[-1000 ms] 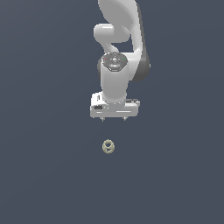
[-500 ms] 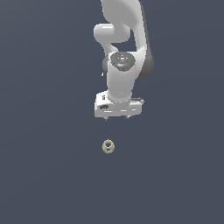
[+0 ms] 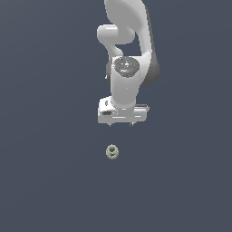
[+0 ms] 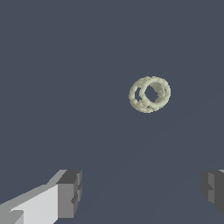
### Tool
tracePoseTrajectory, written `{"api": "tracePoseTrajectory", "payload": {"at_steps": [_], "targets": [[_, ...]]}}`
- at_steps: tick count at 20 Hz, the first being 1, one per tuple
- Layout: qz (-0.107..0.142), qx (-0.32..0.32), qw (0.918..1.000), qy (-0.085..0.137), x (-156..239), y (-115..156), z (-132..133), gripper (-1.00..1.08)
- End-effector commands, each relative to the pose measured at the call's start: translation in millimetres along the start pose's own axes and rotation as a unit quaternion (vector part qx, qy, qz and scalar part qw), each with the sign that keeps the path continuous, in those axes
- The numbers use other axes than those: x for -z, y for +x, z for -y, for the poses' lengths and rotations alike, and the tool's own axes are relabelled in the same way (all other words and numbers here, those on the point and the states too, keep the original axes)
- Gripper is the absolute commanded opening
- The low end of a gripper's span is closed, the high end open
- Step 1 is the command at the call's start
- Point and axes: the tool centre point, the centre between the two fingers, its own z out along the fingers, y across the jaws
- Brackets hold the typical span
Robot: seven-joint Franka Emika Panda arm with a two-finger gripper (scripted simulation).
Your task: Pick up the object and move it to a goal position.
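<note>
The object is a tiny pale yellowish-tan lattice piece with holes, lying on the dark grey floor. It shows larger in the wrist view. My white gripper hangs above and behind it, pointing down, a clear gap away. Its jaws stand wide apart and hold nothing. In the wrist view the gripper shows two grey fingertips far apart, with the object beyond them and off to one side.
The dark grey floor spreads flat all around. The white arm rises behind the gripper to the frame's top.
The gripper has shifted slightly toward the exterior view's right and rotated a little at the wrist. The object has not moved.
</note>
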Motion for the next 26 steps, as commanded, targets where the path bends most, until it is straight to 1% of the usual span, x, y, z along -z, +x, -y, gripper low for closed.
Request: {"api": "tracePoseTrajectory", "payload": {"at_steps": [1, 7, 11, 15, 21, 26], "targets": [[-0.001, -0.016, 0.9999, 0.001, -5.1, 6.6, -3.6, 1.0], [-0.006, -0.076, 0.997, 0.005, -25.4, 31.8, -17.4, 1.0], [-0.011, -0.125, 0.992, 0.008, -43.7, 50.9, -29.3, 1.0], [-0.014, -0.161, 0.9868, 0.009, -58.1, 64.0, -38.5, 1.0], [-0.017, -0.19, 0.9816, 0.01, -70.3, 74.0, -46.0, 1.0], [-0.016, -0.191, 0.9813, 0.01, -71.8, 74.1, -46.6, 1.0]]}}
